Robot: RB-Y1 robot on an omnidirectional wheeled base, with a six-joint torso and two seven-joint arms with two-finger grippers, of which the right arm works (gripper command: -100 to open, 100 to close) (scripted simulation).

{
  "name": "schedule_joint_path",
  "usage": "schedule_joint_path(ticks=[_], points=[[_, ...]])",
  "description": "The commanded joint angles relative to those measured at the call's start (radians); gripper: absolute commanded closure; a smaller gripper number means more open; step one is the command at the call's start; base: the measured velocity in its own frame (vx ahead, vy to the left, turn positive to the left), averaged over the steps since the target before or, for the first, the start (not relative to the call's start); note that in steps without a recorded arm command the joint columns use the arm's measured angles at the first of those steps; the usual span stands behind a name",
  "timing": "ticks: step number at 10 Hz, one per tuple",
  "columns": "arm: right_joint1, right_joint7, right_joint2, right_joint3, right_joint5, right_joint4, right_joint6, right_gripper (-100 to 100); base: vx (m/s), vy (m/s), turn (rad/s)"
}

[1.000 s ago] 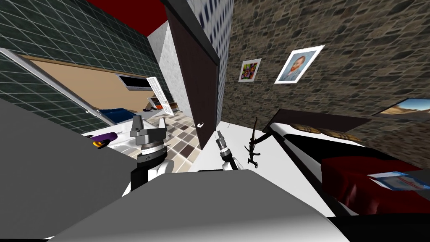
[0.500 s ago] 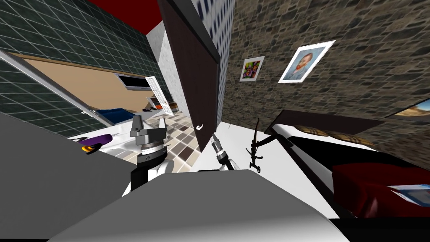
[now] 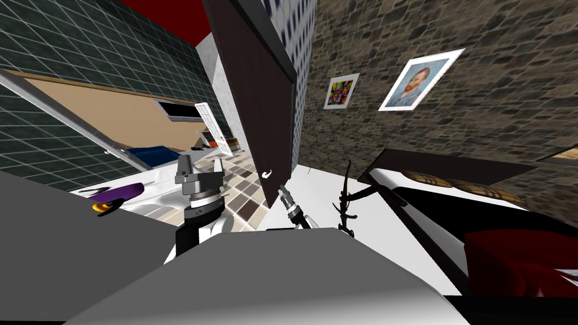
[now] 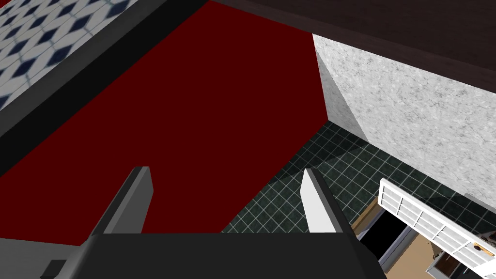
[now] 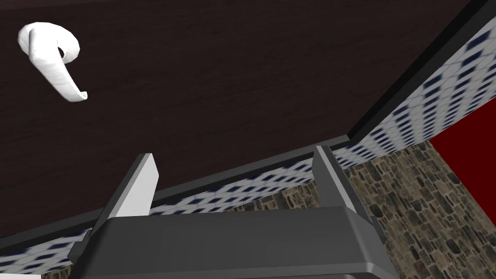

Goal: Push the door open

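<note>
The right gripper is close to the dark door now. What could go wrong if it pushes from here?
1. The right gripper, fingers open, faces the door close to its edge; it may slip off past that edge.
2. The white handle juts from the door near the gripper; a sideways drift could snag a finger.

The door (image 3: 254, 96) is a tall slab of very dark brown wood with a faint grain and a plain, flat face. It stands upright and partly open, and brown and cream floor tiles (image 3: 240, 169) show past its edge. A small white lever handle (image 3: 267, 174) curls from the face near one long edge. In the right wrist view, the door (image 5: 242, 72) shows the same handle (image 5: 48, 53) as a hooked, scroll-like shape. A black strip runs along the door's edge, next to a blue-and-white patterned wall (image 5: 411, 111).
</note>
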Motion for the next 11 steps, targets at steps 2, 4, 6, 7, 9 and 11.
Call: schedule_joint_path(ticks=[2,4,6,7,9,11], points=[[-0.027,-0.007,0.0,0.052,-0.003,0.067,-0.013,-100,0.134,-0.012,0.01],[-0.041,-0.011,-0.002,0.078,-0.005,0.099,-0.019,-100,0.125,0.0,0.01],[-0.055,-0.016,-0.005,0.103,-0.007,0.131,-0.025,-100,0.09,-0.018,0.008],[-0.068,-0.021,-0.007,0.128,-0.009,0.163,-0.031,-100,0.111,-0.015,0.015],[-0.088,-0.027,-0.01,0.163,-0.012,0.208,-0.04,-100,0.15,-0.019,0.014],[-0.113,-0.036,-0.014,0.209,-0.016,0.266,-0.051,-100,0.19,-0.02,0.014]])
